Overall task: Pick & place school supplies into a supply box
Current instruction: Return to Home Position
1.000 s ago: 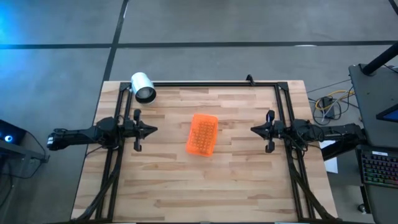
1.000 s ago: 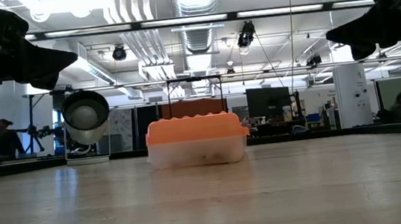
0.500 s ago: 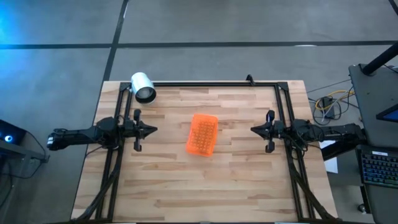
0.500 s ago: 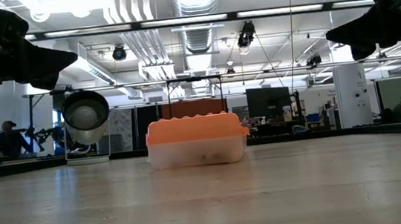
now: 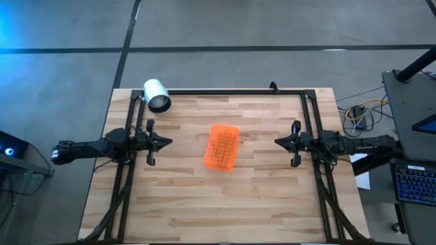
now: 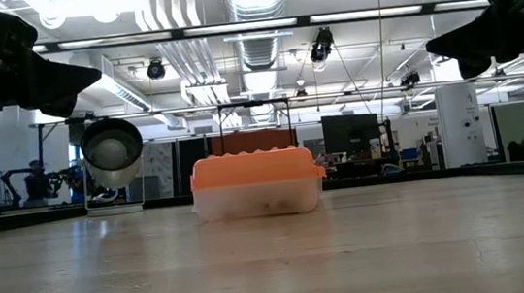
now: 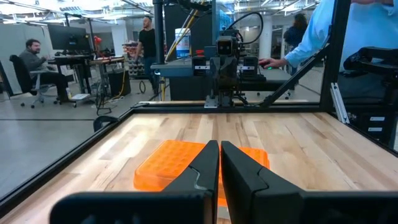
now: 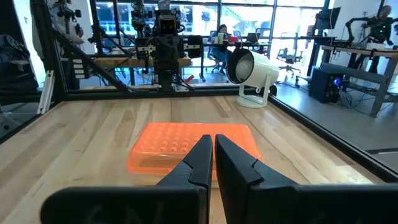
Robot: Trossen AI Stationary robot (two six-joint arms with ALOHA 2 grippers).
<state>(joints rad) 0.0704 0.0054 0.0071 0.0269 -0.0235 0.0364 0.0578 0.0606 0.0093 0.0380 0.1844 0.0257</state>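
Note:
The supply box (image 5: pixel 222 146), a clear tray under a bright orange lid, rests flat on its base at the middle of the wooden table, lid closed; it also shows in the low view (image 6: pixel 257 183) and both wrist views (image 7: pixel 171 163) (image 8: pixel 186 146). My left gripper (image 5: pixel 169 142) hovers shut and level at the table's left side, pointing at the box. My right gripper (image 5: pixel 276 141) hovers shut and level at the right side, facing it. No school supplies show outside the box.
A white cylindrical lamp (image 5: pixel 157 95) stands at the table's far left corner. A black frame (image 5: pixel 231 92) runs along the far edge and both sides. People sit and stand in the room beyond the table.

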